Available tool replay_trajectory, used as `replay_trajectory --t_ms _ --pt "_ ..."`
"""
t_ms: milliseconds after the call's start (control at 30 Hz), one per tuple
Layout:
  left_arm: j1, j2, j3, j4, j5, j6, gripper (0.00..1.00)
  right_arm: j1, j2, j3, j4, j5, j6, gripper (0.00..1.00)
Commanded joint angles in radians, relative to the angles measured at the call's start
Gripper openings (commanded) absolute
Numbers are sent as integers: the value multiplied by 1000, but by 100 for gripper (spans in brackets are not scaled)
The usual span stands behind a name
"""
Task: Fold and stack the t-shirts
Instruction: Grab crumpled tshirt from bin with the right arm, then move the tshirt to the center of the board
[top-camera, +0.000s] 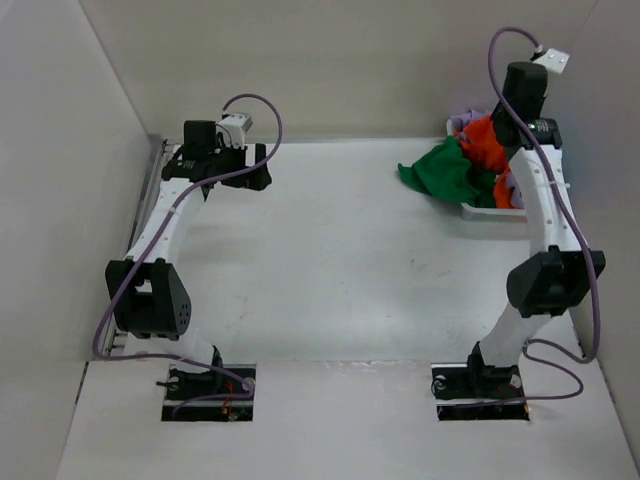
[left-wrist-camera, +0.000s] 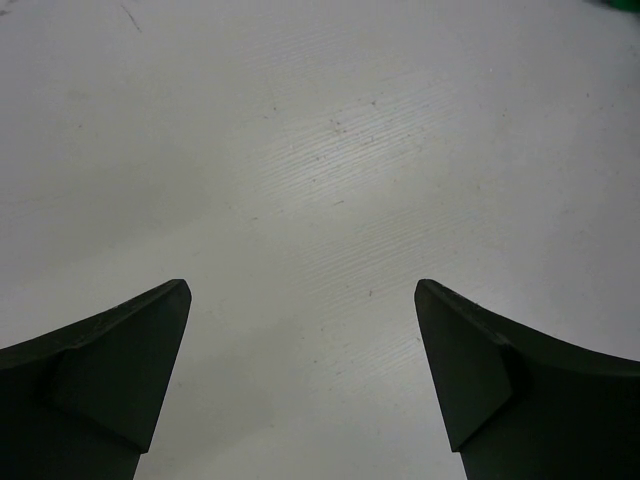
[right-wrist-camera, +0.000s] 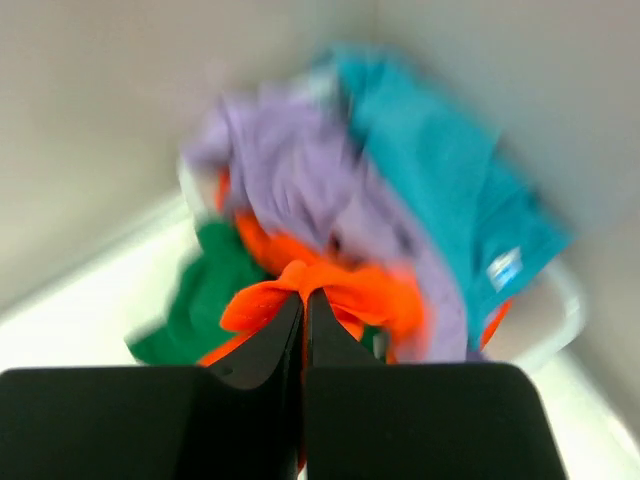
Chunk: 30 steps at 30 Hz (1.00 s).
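The t-shirts lie heaped in a white basket (top-camera: 492, 211) at the far right of the table. An orange t-shirt (right-wrist-camera: 350, 290) is bunched at the tips of my right gripper (right-wrist-camera: 304, 296), which is shut on a fold of it. A lavender t-shirt (right-wrist-camera: 290, 170) and a teal t-shirt (right-wrist-camera: 430, 170) lie behind it. The green t-shirt (top-camera: 440, 170) hangs over the basket's left side onto the table. At the far left my left gripper (left-wrist-camera: 303, 295) stands open over bare tabletop (left-wrist-camera: 320, 150), nothing between its fingers.
White walls close the table at the back and both sides. The basket sits in the far right corner, with its rim (right-wrist-camera: 560, 300) close under the right arm (top-camera: 545, 200). Both arm bases (top-camera: 210, 385) stand at the near edge.
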Motion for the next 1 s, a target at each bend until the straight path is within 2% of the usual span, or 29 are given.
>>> replay_trajectory --t_ms 0,167,267,367,433,533,600,700,800,967 --pt "1 -90 -13 22 18 -32 100 7 -111 101 156 166 -106 0" --pt "-3 -123 -19 23 18 -30 100 43 -169 232 253 179 -218 0" --pt "4 -140 -16 26 18 -29 100 127 -212 325 372 160 -327 0" --pt "27 -163 -15 29 18 -24 100 272 -246 384 469 113 -452 0" --pt "51 -179 -15 29 18 -23 100 421 -262 410 515 91 -534 0" --pt "95 -199 -9 29 18 -21 100 607 -279 413 564 55 -583 0" --pt "135 -215 -4 32 21 -21 100 720 -290 413 589 26 -577 0" --pt "184 -240 -5 41 26 -21 100 791 -305 402 587 32 -544 0" --pt "229 -266 -15 43 34 -15 100 788 -348 295 581 36 -476 0" --pt "258 -301 -51 37 38 14 100 716 -422 85 485 -8 -266 0"
